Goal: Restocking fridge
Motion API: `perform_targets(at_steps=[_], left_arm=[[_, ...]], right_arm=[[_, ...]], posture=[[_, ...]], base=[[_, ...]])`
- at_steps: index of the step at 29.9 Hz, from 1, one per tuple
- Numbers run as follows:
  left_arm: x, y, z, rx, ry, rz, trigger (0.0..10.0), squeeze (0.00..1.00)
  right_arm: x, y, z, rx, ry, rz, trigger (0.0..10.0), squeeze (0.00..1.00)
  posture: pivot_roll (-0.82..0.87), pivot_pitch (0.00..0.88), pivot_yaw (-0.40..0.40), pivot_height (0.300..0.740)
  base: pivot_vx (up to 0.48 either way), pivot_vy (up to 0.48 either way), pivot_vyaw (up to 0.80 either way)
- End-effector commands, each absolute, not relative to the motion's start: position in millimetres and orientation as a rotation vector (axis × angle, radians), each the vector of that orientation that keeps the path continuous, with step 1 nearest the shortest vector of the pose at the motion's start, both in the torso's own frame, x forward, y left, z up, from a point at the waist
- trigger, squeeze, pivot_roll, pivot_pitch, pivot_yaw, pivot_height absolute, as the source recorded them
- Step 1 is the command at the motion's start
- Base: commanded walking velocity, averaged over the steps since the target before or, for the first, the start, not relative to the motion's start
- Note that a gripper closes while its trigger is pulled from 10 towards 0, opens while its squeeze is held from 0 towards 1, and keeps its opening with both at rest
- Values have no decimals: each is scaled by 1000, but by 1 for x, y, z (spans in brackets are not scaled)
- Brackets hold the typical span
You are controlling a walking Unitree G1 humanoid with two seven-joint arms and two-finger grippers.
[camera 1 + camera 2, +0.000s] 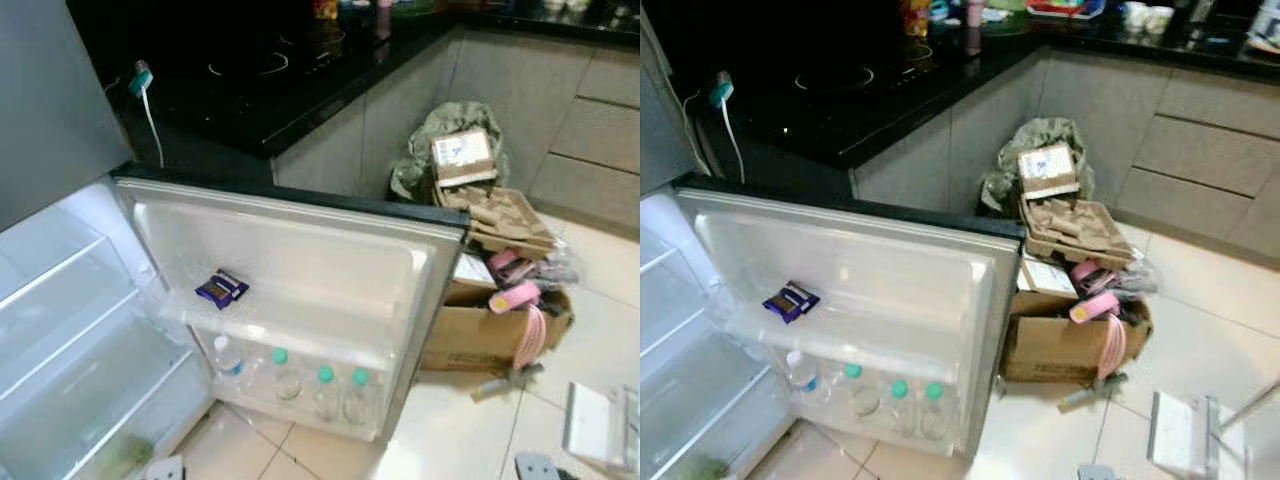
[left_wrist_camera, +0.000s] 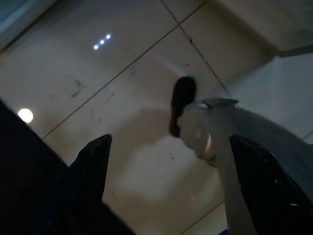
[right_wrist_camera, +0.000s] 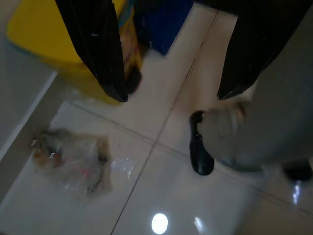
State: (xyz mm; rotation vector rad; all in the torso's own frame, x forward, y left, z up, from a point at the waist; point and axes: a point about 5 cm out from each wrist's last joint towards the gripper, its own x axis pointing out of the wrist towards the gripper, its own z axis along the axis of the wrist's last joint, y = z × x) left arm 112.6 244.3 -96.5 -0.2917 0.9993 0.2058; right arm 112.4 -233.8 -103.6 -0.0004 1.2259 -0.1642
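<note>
- The fridge door stands open before me; its lower rack holds a row of bottles with green caps, and a small dark packet lies on the door shelf above.
- I judge the bottles heavy if full, stiff, and slick where the plastic is wet or cold; I would take one around the body below the cap.
- The packet looks light and crinkly, best pinched at an edge.
- My left gripper hangs over the floor tiles, fingers spread and empty.
- My right gripper hangs likewise, fingers apart, holding nothing, above a crumpled clear bag.
- Both hang well above the floor; I cannot place them against the stock.
</note>
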Motion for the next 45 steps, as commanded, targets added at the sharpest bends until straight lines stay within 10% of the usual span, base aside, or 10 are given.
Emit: perform_targets(at_steps=[1, 45], left_arm=[[102, 243, -100, -287, 1040, 207, 10000, 0], [100, 238, -101, -273, 1058, 147, 10000, 0]], right_arm=[[121, -238, -100, -13, 1196, -169, 10000, 0], [122, -233, -100, 35, 1181, -116, 10000, 0]], posture=[[-42, 0, -4, 740], [-44, 0, -6, 740]], base=[[0, 0, 0], [0, -87, 315]])
